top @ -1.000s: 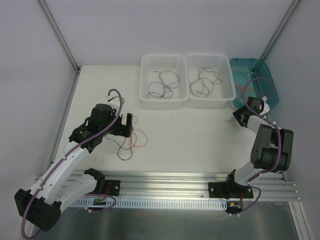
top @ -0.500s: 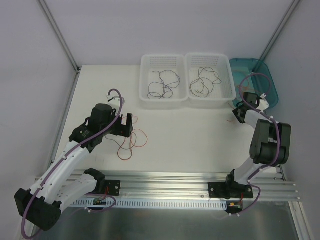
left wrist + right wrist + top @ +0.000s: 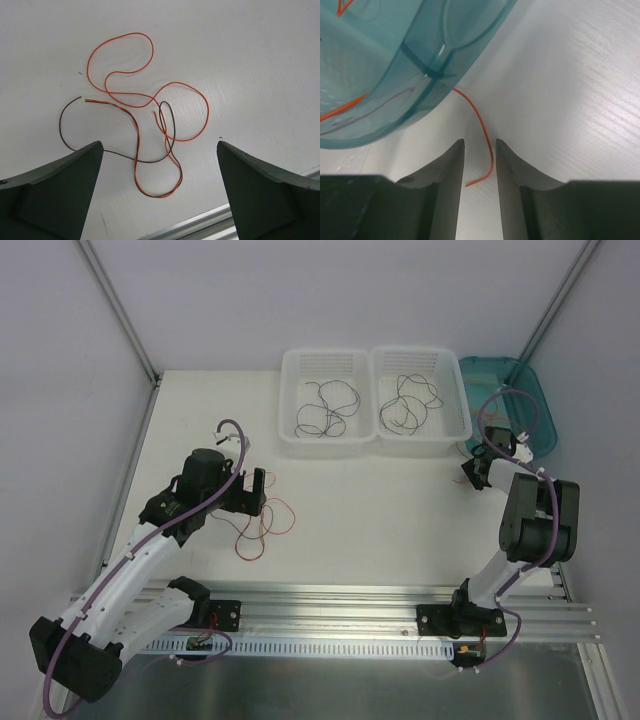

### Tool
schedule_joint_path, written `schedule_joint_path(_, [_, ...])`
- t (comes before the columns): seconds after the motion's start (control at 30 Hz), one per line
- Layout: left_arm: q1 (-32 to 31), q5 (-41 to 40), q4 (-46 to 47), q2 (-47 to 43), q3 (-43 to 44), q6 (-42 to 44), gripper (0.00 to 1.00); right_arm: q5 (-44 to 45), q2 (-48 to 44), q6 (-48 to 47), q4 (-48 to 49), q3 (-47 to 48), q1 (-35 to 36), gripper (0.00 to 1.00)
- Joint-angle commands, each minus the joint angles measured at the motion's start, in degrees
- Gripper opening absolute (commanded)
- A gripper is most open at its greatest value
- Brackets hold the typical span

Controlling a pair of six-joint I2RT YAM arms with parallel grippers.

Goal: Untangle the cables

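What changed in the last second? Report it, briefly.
The right pincer shifted slightly left beside the teal bin, its jaws narrowing around a loose orange cable end, not yet clamped. The left pincer stayed wide open above the tangled cables.

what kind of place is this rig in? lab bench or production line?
Probably a lab test cell, not a line: white table boxed in by blank panels, left arm and right arm bolted to an aluminium rail, plastic bins, loose thin cables.
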Motion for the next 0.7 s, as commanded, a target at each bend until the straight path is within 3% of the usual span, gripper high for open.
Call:
schedule_joint_path(0.0, [0.4, 0.2, 0.7, -1.1, -0.1, 0.2, 0.99, -1.3, 0.6, 1.9, 0.1, 1.8, 0.3, 0.34])
schedule_joint_path(0.2, [0.5, 0.2, 0.7, -1.2, -0.2, 0.2, 0.99, -1.6, 1.9, 2.8, -0.9, 2.9, 0.1, 0.27])
schedule_joint_path(0.4, [0.4, 0.3, 0.7, -1.4, -0.1, 0.2, 0.99, -1.0, 1.2, 3.0, -2.2, 2.1, 0.2, 0.01])
schedule_joint_path(0.67, [0.4, 0.3, 0.8, -1.4, -0.1, 0.2, 0.99, -1.4, -9.8, -0.1, -5.6, -1.3, 0.6, 0.01])
